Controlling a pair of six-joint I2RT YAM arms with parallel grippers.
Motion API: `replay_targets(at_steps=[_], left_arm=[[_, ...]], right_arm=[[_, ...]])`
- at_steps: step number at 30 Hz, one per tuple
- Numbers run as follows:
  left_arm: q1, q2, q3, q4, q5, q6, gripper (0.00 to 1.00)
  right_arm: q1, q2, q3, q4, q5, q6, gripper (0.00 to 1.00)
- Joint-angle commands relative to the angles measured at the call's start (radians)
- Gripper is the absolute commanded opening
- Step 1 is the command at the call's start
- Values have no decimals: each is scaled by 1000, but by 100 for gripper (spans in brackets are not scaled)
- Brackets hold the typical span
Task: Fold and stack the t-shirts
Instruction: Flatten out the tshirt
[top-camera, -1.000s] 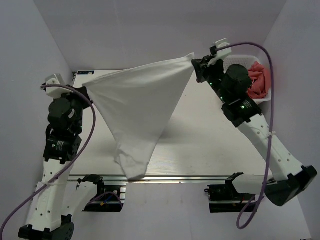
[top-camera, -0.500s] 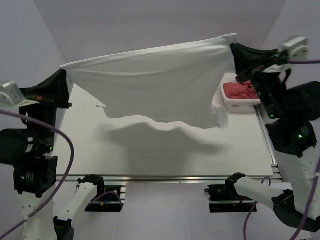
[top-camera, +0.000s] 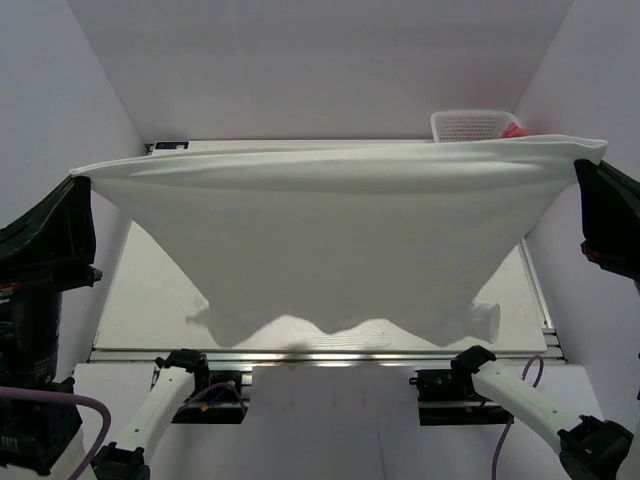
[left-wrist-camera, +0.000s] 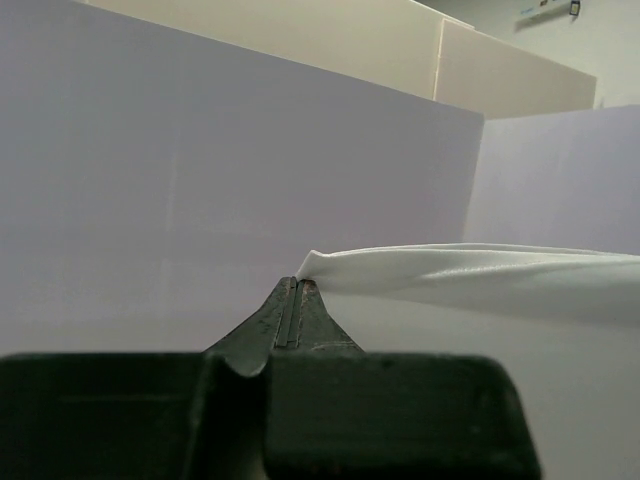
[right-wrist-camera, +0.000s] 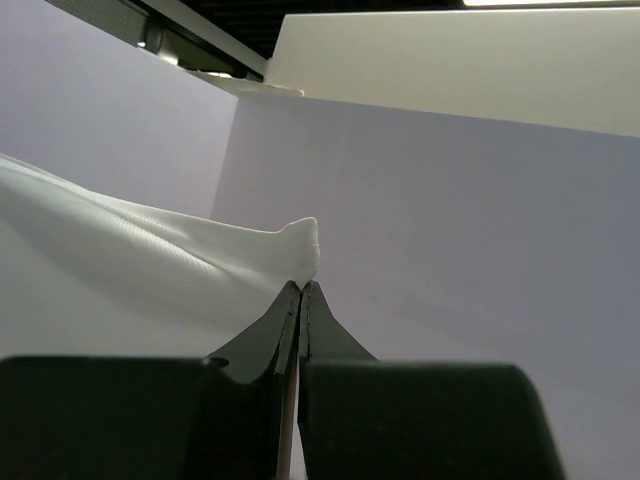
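A white t-shirt (top-camera: 330, 240) hangs stretched wide in the air between my two grippers, high above the table, its lower edge draping near the table's front. My left gripper (top-camera: 78, 180) is shut on its left corner; the wrist view shows the jaws (left-wrist-camera: 297, 283) pinched on the white cloth (left-wrist-camera: 470, 270). My right gripper (top-camera: 590, 160) is shut on its right corner; the wrist view shows the jaws (right-wrist-camera: 301, 285) pinched on the cloth (right-wrist-camera: 150, 250). A red t-shirt (top-camera: 514, 128) barely shows in the basket at the back right.
A white basket (top-camera: 470, 125) stands at the back right of the table (top-camera: 140, 300), mostly hidden behind the stretched shirt. White walls enclose the table on the left, back and right. The shirt hides most of the table's surface.
Both grippers have swung apart and up towards the camera, pulling the white t-shirt from a hanging triangle into a wide taut sheet.
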Motion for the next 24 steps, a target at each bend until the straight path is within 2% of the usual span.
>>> replay_targets(at_steps=[1,4,9,10,13,14,15,17,18,24], left_arm=[[12,-39,10,-29,5,14,0],[12,-48,-25,-19,5,5,0],[12,-12,-160,20,14,-15,0],[12,-2,-215,42,2,-24,0],[12,44,-354,115,-31,-35,0],[12,61,-391,137,-32,-44,0],[12,79,-425,157,-54,-44,0],[0,154,-496,171,-102,-55,0],[0,179,-549,181,-143,-55,0],[10,407,-688,336,-188,-78,0]], right_arm=[[-4,-15,-17,3,14,10,0],[-4,-32,-76,21,27,15,0],[-1,-41,-319,141,117,4,0],[-3,-36,-350,159,213,-2,0],[-1,-7,-536,312,321,-36,0],[-4,1,-578,422,394,-60,0],[-4,39,-679,455,452,-68,0],[-3,74,-740,530,532,-74,0],[-4,143,-766,538,562,-73,0],[-10,408,-821,636,715,-31,0]])
